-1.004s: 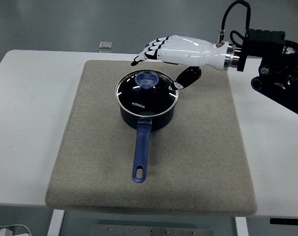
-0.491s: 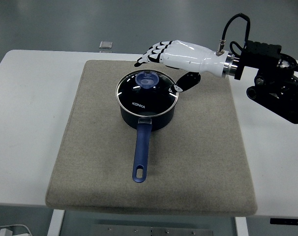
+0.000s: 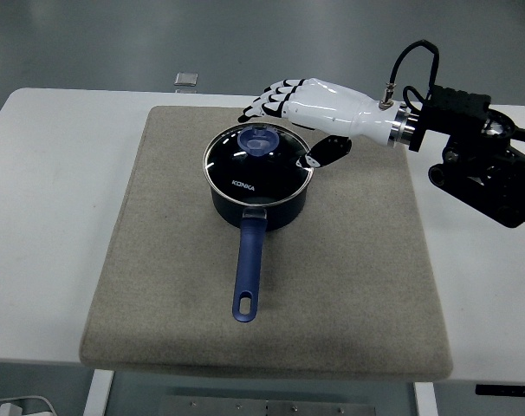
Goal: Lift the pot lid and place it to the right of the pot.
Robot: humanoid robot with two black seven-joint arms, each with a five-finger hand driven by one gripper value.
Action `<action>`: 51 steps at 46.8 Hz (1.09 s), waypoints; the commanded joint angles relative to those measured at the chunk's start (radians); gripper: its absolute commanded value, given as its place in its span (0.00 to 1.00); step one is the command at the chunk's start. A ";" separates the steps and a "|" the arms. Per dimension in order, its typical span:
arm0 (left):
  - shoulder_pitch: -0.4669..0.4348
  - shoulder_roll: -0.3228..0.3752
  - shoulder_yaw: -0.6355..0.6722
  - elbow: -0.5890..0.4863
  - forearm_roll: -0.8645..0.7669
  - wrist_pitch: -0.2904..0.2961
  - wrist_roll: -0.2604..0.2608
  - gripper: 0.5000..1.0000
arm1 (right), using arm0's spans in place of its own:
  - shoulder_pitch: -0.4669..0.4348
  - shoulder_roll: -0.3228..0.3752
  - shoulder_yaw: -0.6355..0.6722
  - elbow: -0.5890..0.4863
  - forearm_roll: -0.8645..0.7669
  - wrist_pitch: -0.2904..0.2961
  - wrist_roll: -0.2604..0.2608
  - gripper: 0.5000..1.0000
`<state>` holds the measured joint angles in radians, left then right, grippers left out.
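A dark blue pot stands on a grey mat, its long blue handle pointing toward the near edge. A glass lid with a blue knob sits on the pot. My right hand, white with black finger joints, reaches in from the right and hovers above and behind the lid. Its fingers are stretched out past the knob and its thumb hangs at the lid's right rim. It holds nothing. The left arm is out of view.
The mat covers most of the white table. A small grey square object lies beyond the table's far edge, behind the mat's far left corner. The right arm's black forearm stands over the table's right side.
My right hand has drifted slightly to the right and a little lower toward the lid, staying open. The pot and lid have not moved.
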<state>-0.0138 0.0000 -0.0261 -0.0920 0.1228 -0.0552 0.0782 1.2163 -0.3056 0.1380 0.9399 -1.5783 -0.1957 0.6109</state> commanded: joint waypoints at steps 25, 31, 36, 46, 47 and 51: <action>0.000 0.000 0.000 0.000 0.000 0.000 0.000 1.00 | -0.006 0.042 -0.005 -0.079 -0.008 -0.050 0.000 0.81; 0.000 0.000 0.000 0.000 0.000 0.000 0.000 1.00 | -0.006 0.049 -0.028 -0.084 -0.009 -0.065 0.000 0.81; 0.000 0.000 0.000 0.000 0.000 0.000 0.000 1.00 | -0.006 0.054 -0.029 -0.084 -0.009 -0.065 0.000 0.81; 0.000 0.000 0.000 0.000 0.000 0.000 0.000 1.00 | -0.006 0.056 -0.028 -0.087 -0.009 -0.067 0.000 0.80; 0.000 0.000 0.000 0.000 0.000 0.000 0.000 1.00 | -0.006 0.056 -0.028 -0.090 -0.009 -0.067 0.000 0.80; 0.000 0.000 0.000 0.000 0.000 0.000 0.000 1.00 | -0.006 0.060 -0.028 -0.110 -0.009 -0.073 0.000 0.80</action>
<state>-0.0138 0.0000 -0.0261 -0.0920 0.1226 -0.0552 0.0782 1.2104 -0.2490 0.1093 0.8458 -1.5877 -0.2630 0.6109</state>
